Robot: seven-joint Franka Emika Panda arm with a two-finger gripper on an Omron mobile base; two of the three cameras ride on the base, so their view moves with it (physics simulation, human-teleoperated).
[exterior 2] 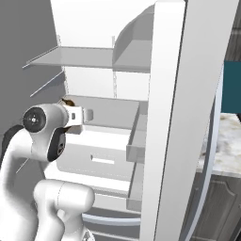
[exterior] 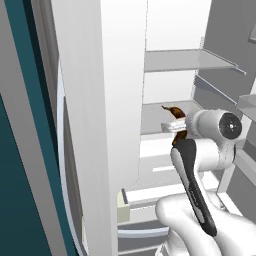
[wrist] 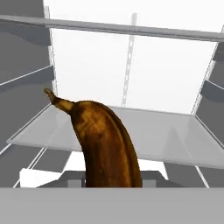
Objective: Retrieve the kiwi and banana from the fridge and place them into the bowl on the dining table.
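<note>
My gripper [exterior: 169,126] reaches into the open fridge [exterior: 124,75] and is shut on the banana [exterior: 176,113]. It is brown, overripe and curved. In the hand view the banana [wrist: 105,144] rises between the fingers, its stem tip pointing up and left, in front of a glass shelf [wrist: 175,140]. From the right, the gripper [exterior 2: 87,114] sits just above the middle shelf with the banana's tip [exterior 2: 68,101] poking out behind the wrist. The kiwi and the bowl are out of view.
The fridge's open doors [exterior: 80,130] [exterior 2: 174,117] stand close on both sides of the arm. Door bins [exterior 2: 136,136] and an upper shelf [exterior: 190,60] surround the hand. A marble-topped surface [exterior 2: 225,136] shows past the right door; I cannot tell whether it is the dining table.
</note>
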